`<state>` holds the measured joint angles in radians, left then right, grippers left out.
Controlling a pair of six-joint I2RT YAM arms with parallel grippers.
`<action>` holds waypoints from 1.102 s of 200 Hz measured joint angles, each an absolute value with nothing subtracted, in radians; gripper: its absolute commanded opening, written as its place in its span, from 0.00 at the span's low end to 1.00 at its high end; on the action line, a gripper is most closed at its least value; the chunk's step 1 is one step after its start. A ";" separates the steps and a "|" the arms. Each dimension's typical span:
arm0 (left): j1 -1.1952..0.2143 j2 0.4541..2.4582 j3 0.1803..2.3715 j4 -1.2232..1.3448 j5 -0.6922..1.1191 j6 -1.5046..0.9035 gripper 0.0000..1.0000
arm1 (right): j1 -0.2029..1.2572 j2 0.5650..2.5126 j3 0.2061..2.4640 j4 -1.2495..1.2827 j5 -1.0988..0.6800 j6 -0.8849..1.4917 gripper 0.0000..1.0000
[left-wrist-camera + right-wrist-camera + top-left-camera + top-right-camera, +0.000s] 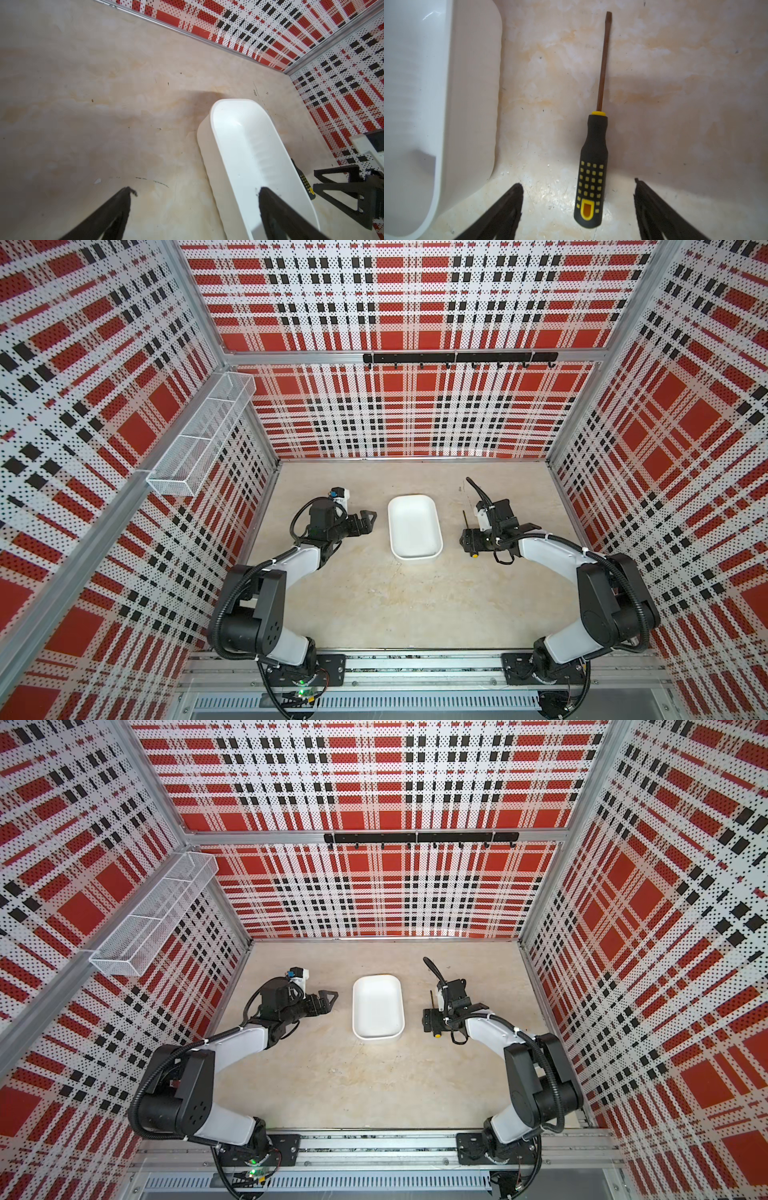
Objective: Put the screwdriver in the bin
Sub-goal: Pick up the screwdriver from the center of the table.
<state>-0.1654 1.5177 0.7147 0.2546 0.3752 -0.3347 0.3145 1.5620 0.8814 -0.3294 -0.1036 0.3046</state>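
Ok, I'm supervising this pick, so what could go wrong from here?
The screwdriver lies flat on the table, its round handle inside the open right gripper: it may roll or slip as the jaws close. The bin sits close beside it, so the gripper could nudge its wall. The long shaft might catch the rim going in.

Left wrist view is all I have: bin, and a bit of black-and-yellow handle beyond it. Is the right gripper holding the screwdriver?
Observer: No. The screwdriver lies flat on the table between the open fingers of the right gripper, untouched.
Operator: Which way does it point?
Observer: Tip toward the back wall, alongside the bin's long side.
Operator: Any other container?
Observer: A wire basket hangs on the left wall.
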 measured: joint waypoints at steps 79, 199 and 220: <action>-0.211 1.633 0.824 0.068 0.359 -0.334 0.98 | 0.321 1.666 0.973 -0.432 -0.059 0.307 0.67; -0.226 1.653 0.862 -0.001 0.349 -0.333 0.98 | 0.324 1.774 1.066 -0.529 -0.034 0.299 0.45; -0.226 1.662 0.873 -0.021 0.347 -0.333 0.98 | 0.330 1.792 1.087 -0.547 -0.022 0.298 0.41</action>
<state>-0.2260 1.6623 0.8730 -0.0208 0.3473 -0.3328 0.3298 1.7920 1.0866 -0.5468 -0.0216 0.2977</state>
